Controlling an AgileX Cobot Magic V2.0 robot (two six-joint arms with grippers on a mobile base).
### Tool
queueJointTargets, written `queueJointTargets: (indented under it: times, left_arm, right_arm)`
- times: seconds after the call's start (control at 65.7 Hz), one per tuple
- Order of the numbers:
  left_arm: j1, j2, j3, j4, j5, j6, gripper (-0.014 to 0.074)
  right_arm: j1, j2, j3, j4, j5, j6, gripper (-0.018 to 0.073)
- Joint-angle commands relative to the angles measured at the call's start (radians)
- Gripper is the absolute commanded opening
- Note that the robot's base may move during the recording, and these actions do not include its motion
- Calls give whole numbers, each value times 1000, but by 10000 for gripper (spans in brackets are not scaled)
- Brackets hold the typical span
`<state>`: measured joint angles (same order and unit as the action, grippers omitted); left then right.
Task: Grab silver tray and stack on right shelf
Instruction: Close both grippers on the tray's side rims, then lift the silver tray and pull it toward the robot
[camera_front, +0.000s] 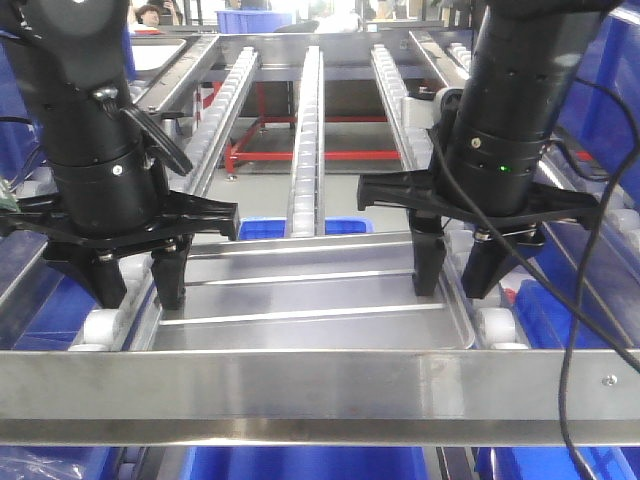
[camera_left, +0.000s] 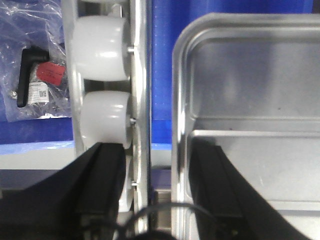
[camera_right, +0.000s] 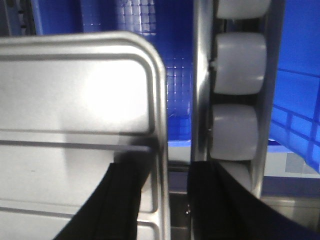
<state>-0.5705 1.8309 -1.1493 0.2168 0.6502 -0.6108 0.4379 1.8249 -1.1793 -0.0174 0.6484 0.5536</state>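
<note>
Now finds the tray (camera_front: 320, 300) lying flat on the rack (camera_front: 305, 120), on white rollers (camera_left: 102, 117), just behind the front bar (camera_front: 300, 385), long sides running left to right, two raised ridges crossing its shiny base. Notes a screw (camera_front: 607, 380) near the right end of that bar. Holds the left gripper (camera_front: 140, 296) low at the tray's left end, fingers (camera_left: 102, 190) spread wide and astride the rim: one inside above the base, close to the rim wall, the other outside beside the rollers and apart from the rim. Mirrors this with the right gripper (camera_front: 455, 290) at the tray's right end: jaws wide, inner finger over the base hard by the rim, outer finger beyond the rim next to the roller rail. Clamps nothing on either side; cannot tell from the wrist views whether the inner fingers touch the metal. Shows roller rails running away behind the tray toward the back, blue bins (camera_front: 262, 228) under them. Catches, left of the rollers in the left wrist view, a clear bag (camera_left: 30, 30) holding a black handle and a red tag. Glimpses a red frame (camera_front: 260, 152) beyond the rack, below the rails.
</note>
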Motion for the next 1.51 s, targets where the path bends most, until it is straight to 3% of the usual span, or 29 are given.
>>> queueJointTargets:
  times: [0.0,0.091,0.228,0.381,0.578,0.7,1.233,1.492]
  left_arm:
    - [-7,-37,-22,-7,-5,-2,232]
    - [-7,-37,-22,-7,-5,-2,232]
    - [-7,-37,-22,-13,-5,-2,205]
    - [-7,-37,-22,-26,-5,-2,61]
    - [-7,-37,-22,-36,-5,-2,-99]
    - [-7,-37,-22,-39,-5,-2,-97]
    - [-3,-37,-24,-41,-5,-2,-97]
    - [-3,-47,-115,-38,85,1,-98]
  right_arm:
    - [-4,-42,-19,-4,-44,0,373]
    - [-4,-33,-19,-3,-42,-8,356]
    - [-4,-29,-19,-3,-34,-8,244]
    - [-4,-29,-19,-3,-35,-8,132]
    - [-4,-29,-19,-3,-33,-8,89]
    - [-4,-29,-19,-3,-29,-8,50]
    - [-4,-30,-20,-3,-10,-8,51]
    - [-5,-58,-61,-2,36,-8,51]
